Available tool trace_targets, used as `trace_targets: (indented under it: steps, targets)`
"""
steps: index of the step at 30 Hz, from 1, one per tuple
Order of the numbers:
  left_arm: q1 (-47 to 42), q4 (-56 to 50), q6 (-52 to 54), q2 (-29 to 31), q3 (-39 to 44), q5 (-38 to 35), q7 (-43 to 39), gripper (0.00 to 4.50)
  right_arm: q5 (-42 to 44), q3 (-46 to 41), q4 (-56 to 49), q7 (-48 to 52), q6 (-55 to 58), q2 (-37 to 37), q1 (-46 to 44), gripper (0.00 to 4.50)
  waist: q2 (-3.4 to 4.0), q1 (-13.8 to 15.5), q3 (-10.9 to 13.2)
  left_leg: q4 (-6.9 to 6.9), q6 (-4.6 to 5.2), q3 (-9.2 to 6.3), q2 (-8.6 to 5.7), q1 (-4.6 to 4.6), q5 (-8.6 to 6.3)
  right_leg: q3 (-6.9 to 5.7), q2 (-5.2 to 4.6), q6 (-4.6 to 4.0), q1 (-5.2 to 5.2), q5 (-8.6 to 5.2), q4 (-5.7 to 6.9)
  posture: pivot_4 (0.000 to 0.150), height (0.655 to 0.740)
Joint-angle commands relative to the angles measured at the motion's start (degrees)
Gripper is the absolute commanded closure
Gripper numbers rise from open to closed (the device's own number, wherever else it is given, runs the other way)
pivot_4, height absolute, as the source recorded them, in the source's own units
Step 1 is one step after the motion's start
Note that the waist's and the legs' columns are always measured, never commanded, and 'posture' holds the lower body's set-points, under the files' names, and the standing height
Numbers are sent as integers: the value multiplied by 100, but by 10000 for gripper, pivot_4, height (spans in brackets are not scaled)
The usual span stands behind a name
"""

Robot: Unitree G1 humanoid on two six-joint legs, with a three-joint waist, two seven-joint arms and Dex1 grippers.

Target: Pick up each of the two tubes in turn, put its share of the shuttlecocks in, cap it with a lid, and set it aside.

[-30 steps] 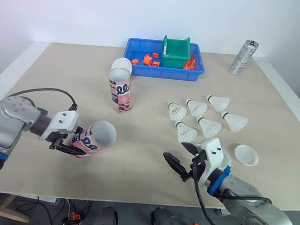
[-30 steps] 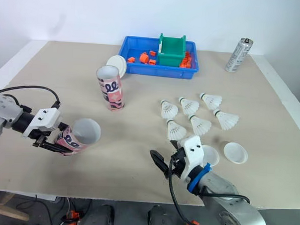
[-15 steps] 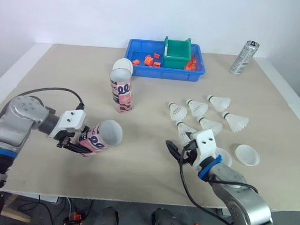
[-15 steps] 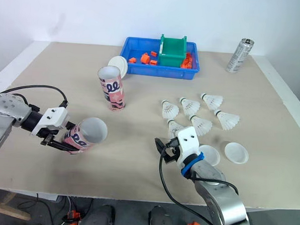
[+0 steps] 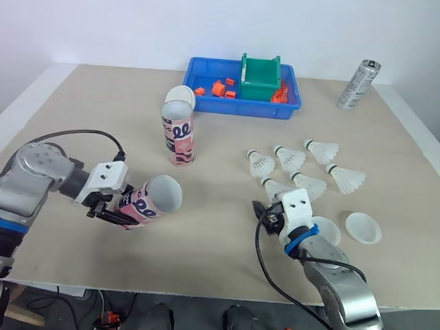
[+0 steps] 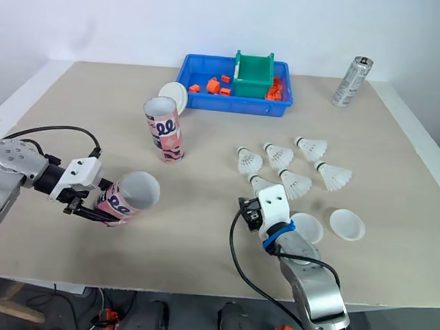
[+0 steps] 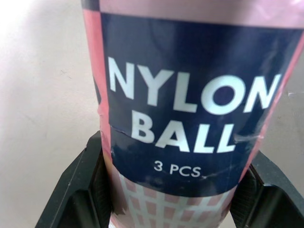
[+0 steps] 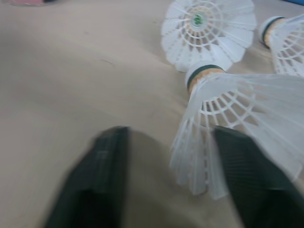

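While the left gripper (image 5: 110, 206) kept the pink tube (image 5: 151, 198) pinched and tilted, its mouth turned toward the shuttlecocks, the head views showed that the right gripper (image 5: 266, 215) had pushed forward from the near edge of the table (image 5: 98, 108) to the nearest shuttlecock (image 5: 275, 188). At the left wrist, both fingers pressed against the tube's label. At the right wrist, the fingers stood spread with that shuttlecock's skirt between them, not yet squeezed. The first pick for this tube looked close.
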Motion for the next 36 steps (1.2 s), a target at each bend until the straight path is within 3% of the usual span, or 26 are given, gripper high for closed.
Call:
trace_targets:
  steps: [1,4,11,14,18,24,30,36]
  targets:
    - [149,-83,-57,-110,-140,-32,-21,17163,-191,-87,-73,-89,-122,63,-61,32565,0,0,0,0,0,0,0,0,0,0,0,0,0,0,0,1500,7384]
    - [181,-76,-98,-120,-133,-25,-38,17163,-255,-142,-71,-73,-119,103,-39,44849,0,0,0,0,0,0,0,0,0,0,0,0,0,0,0,1500,7384]
    - [209,-41,-163,-149,-176,-31,-106,17163,-186,-346,-333,195,-187,6,81,44849,0,1,0,0,0,0,-5,0,0,0,-5,1,1,-1,0,1500,7384]
    - [208,-13,-152,-131,-232,-55,-114,17163,221,-459,-738,756,-10,-198,229,44849,3,1,-1,-1,1,0,-9,-1,0,0,-10,5,2,-3,0,1500,7384]
    - [175,87,-68,-38,-457,-76,-114,17163,988,-523,-1347,2265,-396,-1011,47,44849,9,-11,-1,-1,3,0,-11,1,-2,1,-12,5,6,-4,0,1500,7384]
    - [-73,298,375,-68,-924,-363,-114,17163,-381,358,-413,3424,-2434,-2209,-1352,44849,16,-31,-5,4,10,2,-10,29,2,1,-10,44,28,-21,-1,1500,7384]
    - [-594,857,121,-307,-1291,-152,-114,17163,-678,717,342,4002,-3746,-2155,-2240,44849,36,14,-14,4,15,-7,-32,18,3,-1,-26,16,34,-9,-2,1500,7384]
    - [-836,1054,79,-349,-1538,-166,-114,17163,-600,643,711,4106,-4240,-1854,-2878,44849,39,60,-14,14,40,-10,-51,26,19,-2,-44,35,54,2,-2,1500,7384]
